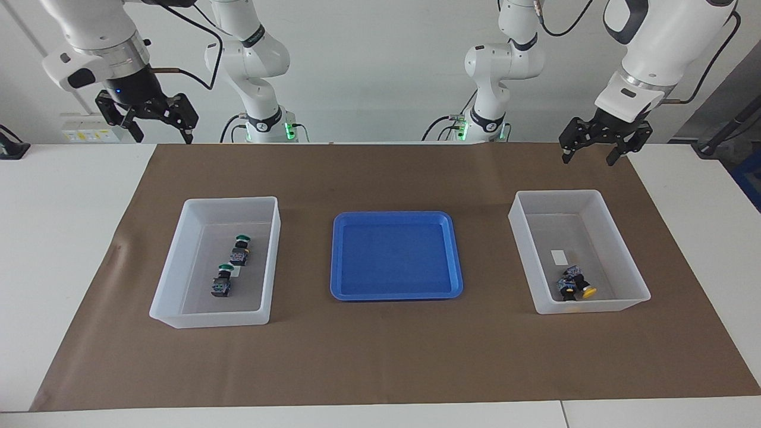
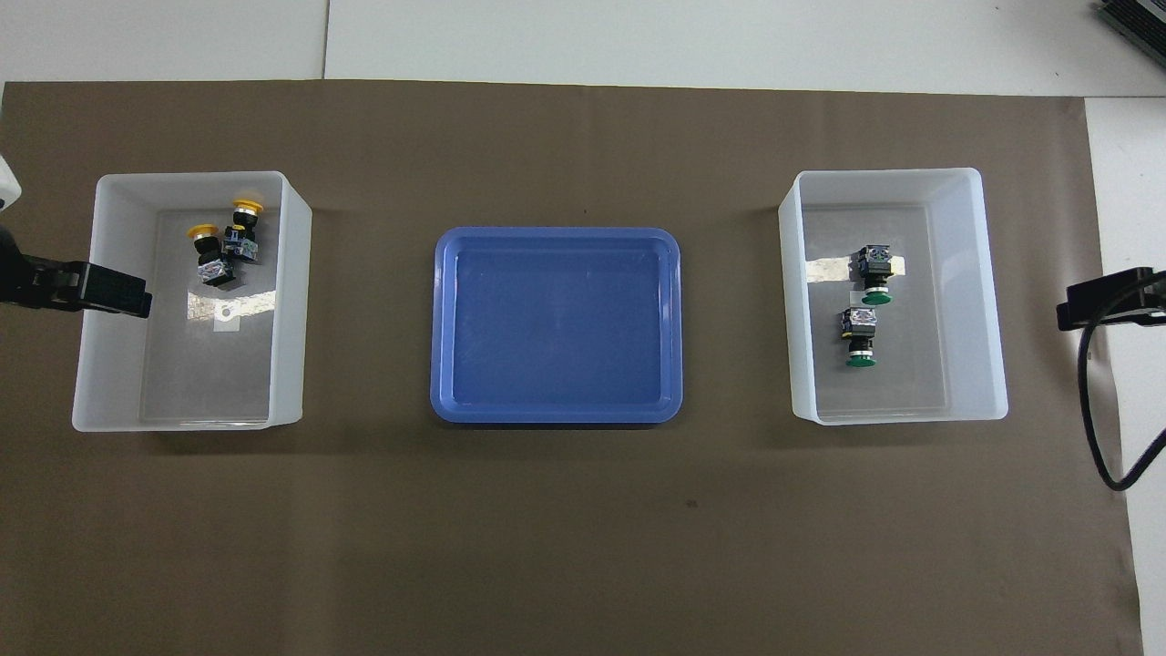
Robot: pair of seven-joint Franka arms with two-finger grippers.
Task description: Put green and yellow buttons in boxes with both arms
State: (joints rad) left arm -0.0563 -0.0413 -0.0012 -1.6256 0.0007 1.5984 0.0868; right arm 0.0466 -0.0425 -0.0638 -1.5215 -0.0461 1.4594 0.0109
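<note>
Two green buttons point(image 2: 865, 305) point caps toward robots

1. I see my left gripper point(image 1: 600, 150) hanging in the air with its fingers spread apart and pointing down, nothing between the jaws.
2. Its white wrist slopes up and outward from the jaws toward the elbow.
3. My right gripper point(image 1: 162, 126) hangs high too, jaws parted and empty, fingers pointing down.
4. Its wrist rises above the jaws, a black cable looping off it.
5. Both arms wait.
</note>
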